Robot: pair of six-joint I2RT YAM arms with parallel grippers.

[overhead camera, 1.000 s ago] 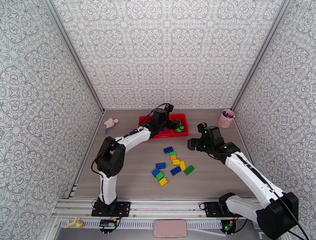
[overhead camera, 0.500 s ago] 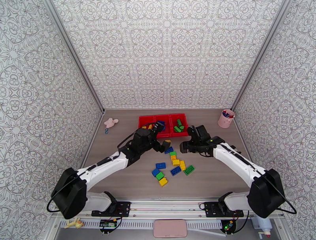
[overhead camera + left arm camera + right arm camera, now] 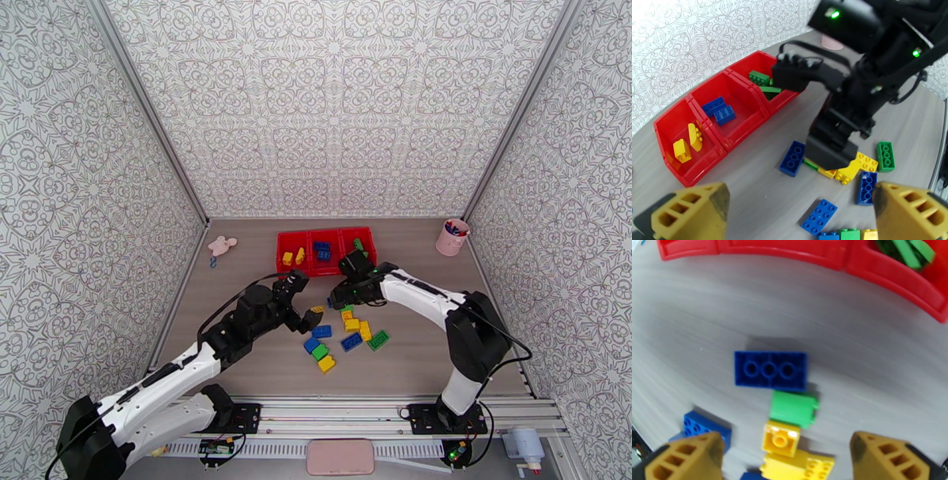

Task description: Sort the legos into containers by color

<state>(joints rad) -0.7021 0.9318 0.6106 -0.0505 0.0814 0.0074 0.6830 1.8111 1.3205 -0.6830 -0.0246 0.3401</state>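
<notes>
the loose bricks (image 3: 345, 331) lie in a small heap on the desk (image 3: 426, 363), in front of the red tray (image 3: 310, 271) and nearer its right end. blue, yellow and green ones are mixed together, some touching. closest to the tray is a blue brick (image 3: 770, 370), which seems to lie hollow side up, though the view is blurred. a green brick (image 3: 794, 409) touches its edge on the side away from the tray, and a yellow brick (image 3: 780, 439) sits just beyond that. a lone green brick (image 3: 885, 156) lies a little apart at the heap's right side.

the tray has three compartments in a row. its left one holds yellow bricks (image 3: 292, 256), its middle one blue bricks (image 3: 321, 251), and its right one green bricks (image 3: 359, 245).

the right pincer (image 3: 340, 300) hangs between the tray's front wall and the heap, pointing down over the bricks nearest the tray. its fingers (image 3: 687, 457) stand wide apart with nothing between them. the left pincer (image 3: 306, 298) is in front of the tray's middle, just left of the heap. it is also spread wide and holds nothing, and it faces the tray.

well to the right of the tray stands a pink cup (image 3: 452, 237) with pens. to the left of the tray lies a small pink toy (image 3: 221, 246).
</notes>
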